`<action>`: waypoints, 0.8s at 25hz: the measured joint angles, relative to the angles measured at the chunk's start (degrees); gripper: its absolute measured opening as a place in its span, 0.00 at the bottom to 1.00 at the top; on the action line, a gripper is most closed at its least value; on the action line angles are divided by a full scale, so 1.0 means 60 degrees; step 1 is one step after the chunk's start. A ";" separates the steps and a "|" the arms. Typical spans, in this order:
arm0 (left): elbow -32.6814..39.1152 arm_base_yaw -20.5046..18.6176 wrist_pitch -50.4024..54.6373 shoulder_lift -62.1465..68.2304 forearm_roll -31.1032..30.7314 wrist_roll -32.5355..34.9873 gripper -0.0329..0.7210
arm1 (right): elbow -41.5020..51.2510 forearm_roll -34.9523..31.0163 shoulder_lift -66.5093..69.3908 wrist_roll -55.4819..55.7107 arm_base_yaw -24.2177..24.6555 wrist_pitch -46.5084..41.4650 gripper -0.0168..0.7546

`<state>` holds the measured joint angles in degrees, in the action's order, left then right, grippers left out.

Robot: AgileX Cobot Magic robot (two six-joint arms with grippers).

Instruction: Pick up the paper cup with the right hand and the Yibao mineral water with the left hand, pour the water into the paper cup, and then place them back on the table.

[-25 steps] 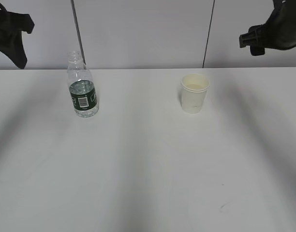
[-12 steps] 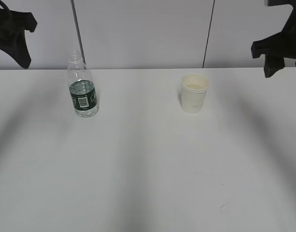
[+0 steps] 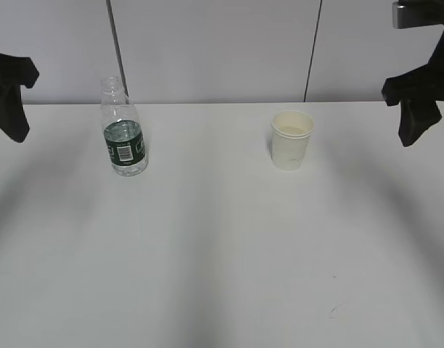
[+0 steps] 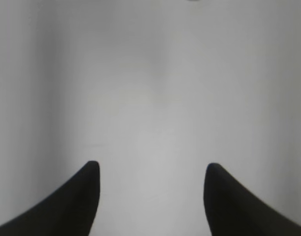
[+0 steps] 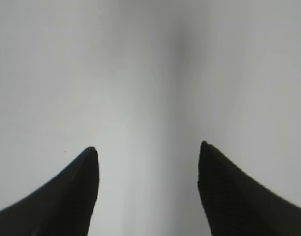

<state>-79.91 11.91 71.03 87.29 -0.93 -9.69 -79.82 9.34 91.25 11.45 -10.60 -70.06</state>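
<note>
The Yibao mineral water (image 3: 124, 130), a small clear bottle with a dark green label and no cap, stands upright on the white table (image 3: 222, 246) at the back left. The cream paper cup (image 3: 292, 140) stands upright at the back right. My left gripper (image 3: 8, 98) hangs at the far left edge, well left of the bottle. Its fingers are spread with only bare table between them in the left wrist view (image 4: 151, 164). My right gripper (image 3: 418, 109) hangs at the far right, well right of the cup, open and empty (image 5: 148, 146).
A grey panelled wall (image 3: 207, 51) rises behind the table's far edge. A few tiny dark specks (image 3: 334, 310) mark the tabletop near the front right.
Both grippers have shifted sideways or forward, still well above the table. The right one turned from pointing left to pointing down and narrowed a little. Bottle and cup have not moved.
</note>
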 joint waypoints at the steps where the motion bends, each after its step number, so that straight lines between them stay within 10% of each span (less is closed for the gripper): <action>1: 0.0173 0.0000 0.0000 -0.0085 -0.0011 0.0000 0.60 | -0.0024 -0.0151 -0.0020 -0.0052 0.0000 -0.0025 0.67; 20: 0.1081 0.0000 0.0024 -0.2126 -0.0068 0.0214 0.59 | 0.1071 -0.2205 -0.3102 -0.0143 0.0000 -0.0120 0.67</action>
<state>-73.42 11.91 71.17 74.54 -1.34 -8.41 -73.40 -3.88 72.64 10.60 -10.60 -70.78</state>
